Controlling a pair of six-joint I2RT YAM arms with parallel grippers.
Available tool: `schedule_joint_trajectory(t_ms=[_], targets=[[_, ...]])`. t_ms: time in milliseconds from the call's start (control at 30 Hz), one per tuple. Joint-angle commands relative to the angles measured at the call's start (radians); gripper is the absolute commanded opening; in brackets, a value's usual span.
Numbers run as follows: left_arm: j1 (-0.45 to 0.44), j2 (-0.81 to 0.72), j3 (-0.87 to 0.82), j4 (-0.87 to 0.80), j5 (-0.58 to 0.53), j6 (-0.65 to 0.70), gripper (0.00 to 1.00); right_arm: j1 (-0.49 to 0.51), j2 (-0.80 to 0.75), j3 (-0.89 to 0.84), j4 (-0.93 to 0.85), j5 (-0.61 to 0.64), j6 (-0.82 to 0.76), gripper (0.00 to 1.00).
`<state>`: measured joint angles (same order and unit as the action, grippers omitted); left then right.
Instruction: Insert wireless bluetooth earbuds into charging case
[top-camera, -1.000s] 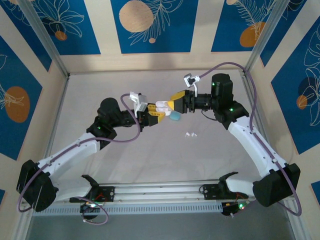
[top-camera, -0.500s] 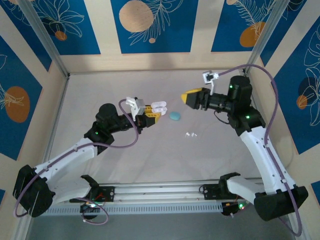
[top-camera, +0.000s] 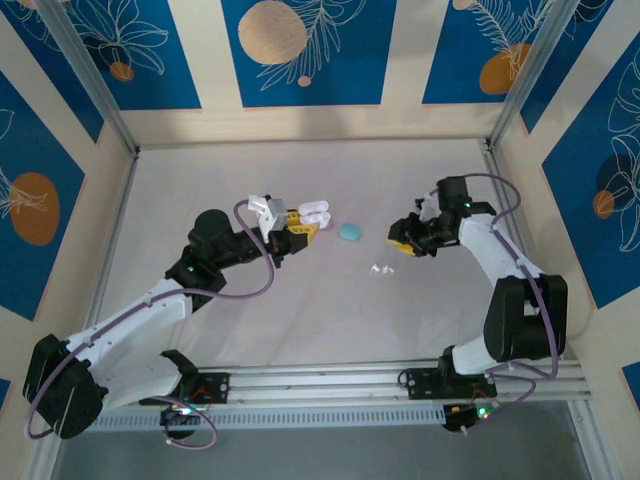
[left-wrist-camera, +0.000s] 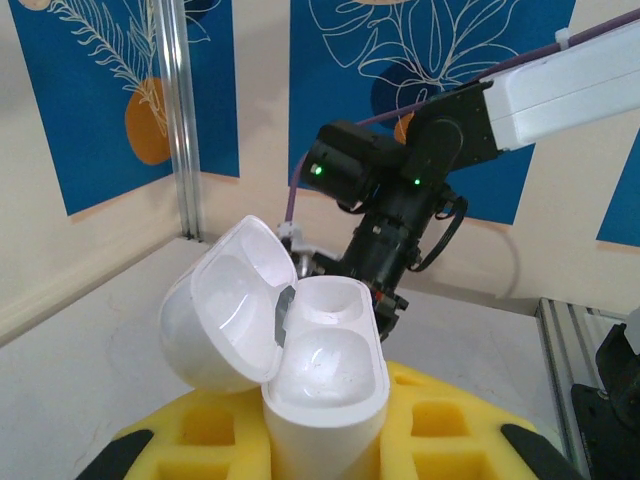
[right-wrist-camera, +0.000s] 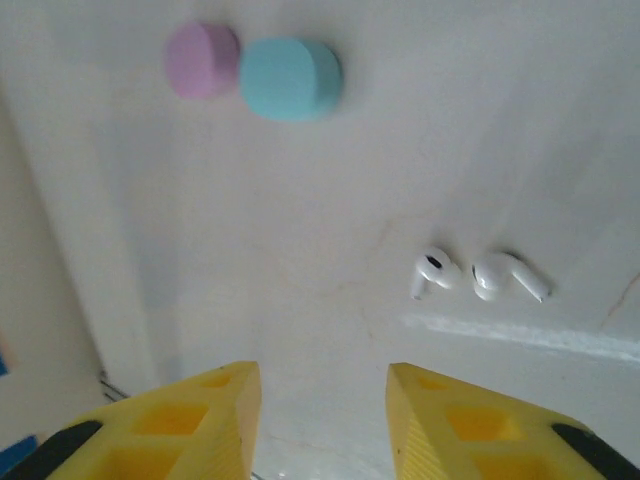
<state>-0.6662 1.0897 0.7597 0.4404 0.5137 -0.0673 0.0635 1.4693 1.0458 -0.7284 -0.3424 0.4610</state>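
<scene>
The left fingers (left-wrist-camera: 440, 425) pinched the glossy white pebble-shaped charging case (left-wrist-camera: 325, 375) upright, with its lid hinged back and both inner wells empty. The two tiny white plastic earbuds (right-wrist-camera: 435, 270) lay side by side on the pale tabletop (right-wrist-camera: 300, 250), untouched. The right fingers (right-wrist-camera: 205, 425) hovered near them, spread apart with nothing between. A closed teal case (right-wrist-camera: 290, 78) sat farther off, with a closed pink case (right-wrist-camera: 202, 60) just beside it. By my judgement the white case was open and presented, while picking up and seating each earbud was all left to do.
</scene>
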Motion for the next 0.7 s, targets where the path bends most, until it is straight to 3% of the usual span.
schedule_joint_trajectory(t_ms=[0,267,667], targets=[[-0.009,0.012,-0.001,0.03,-0.006,0.014,0.19,0.048,0.064,0.044,-0.079,0.094,-0.12,0.37],[-0.01,0.016,0.01,0.018,-0.005,0.0,0.19,0.059,0.222,0.094,-0.031,0.101,-0.155,0.46],[-0.01,0.013,0.013,-0.008,-0.018,0.003,0.19,0.037,0.348,0.092,0.032,0.057,-0.13,0.47]])
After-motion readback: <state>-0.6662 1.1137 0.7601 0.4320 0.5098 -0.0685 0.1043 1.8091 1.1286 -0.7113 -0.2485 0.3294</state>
